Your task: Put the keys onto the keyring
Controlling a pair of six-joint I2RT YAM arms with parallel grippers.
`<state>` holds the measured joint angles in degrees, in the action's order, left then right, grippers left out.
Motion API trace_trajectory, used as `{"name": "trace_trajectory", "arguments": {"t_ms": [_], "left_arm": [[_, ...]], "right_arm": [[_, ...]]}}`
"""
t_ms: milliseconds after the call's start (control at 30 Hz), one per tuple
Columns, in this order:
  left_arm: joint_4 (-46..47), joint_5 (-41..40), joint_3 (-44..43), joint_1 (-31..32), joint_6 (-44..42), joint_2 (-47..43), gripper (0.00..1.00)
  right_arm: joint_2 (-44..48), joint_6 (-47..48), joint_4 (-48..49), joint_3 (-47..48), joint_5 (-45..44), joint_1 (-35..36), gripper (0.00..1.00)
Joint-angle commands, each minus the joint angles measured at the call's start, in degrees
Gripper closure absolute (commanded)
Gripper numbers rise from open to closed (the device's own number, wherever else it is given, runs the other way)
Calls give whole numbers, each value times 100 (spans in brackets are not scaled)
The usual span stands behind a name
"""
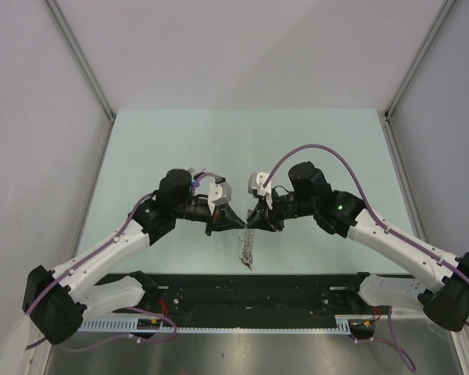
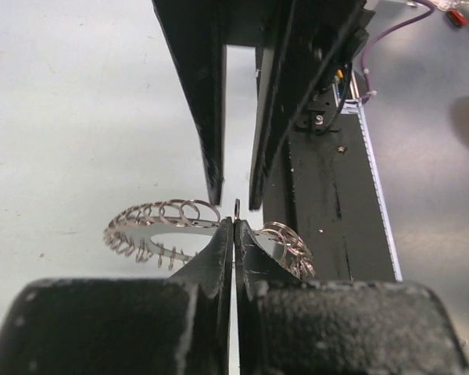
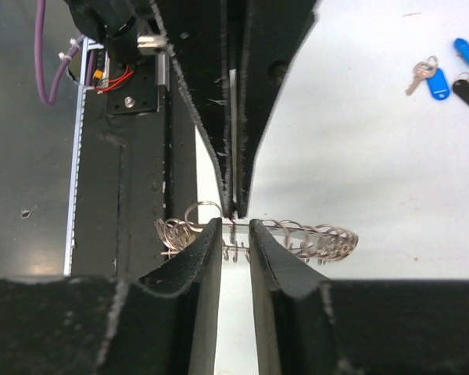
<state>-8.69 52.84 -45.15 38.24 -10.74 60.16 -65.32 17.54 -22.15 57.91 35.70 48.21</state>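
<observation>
Left end effector (image 2: 234,228) is pressed together, pinching the edge of the keyring (image 2: 160,226), a silvery loop of small coils that sits at the centre of the top view and droops toward the bench (image 1: 219,141). Facing it tip to tip, the right end effector (image 3: 234,234) is slightly spread, with the ring's wire crossing its gap. Blue and black keys (image 3: 438,84) lie on the bench at the upper right of the right wrist view.
</observation>
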Motion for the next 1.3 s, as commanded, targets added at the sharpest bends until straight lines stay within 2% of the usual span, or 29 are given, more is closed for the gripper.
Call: {"name": "trace_trajectory", "arguments": {"t_ms": [0, 500, 700, 1267], "left_arm": [[842, -204, 234, -9, 309, -320, 100], [2011, -538, 779, -141, 1039, -716, 100], [2468, -783, 990, -141, 1416, -909, 100], [2881, -960, 1263, -159, 1707, -1103, 100]], "right_arm": [[195, -110, 221, 309, 437, -250, 74], [142, -365, 606, 28, 622, -364, 74], [54, -409, 730, -43, 508, -347, 80], [-16, -532, 985, -157, 429, -329, 87]]}}
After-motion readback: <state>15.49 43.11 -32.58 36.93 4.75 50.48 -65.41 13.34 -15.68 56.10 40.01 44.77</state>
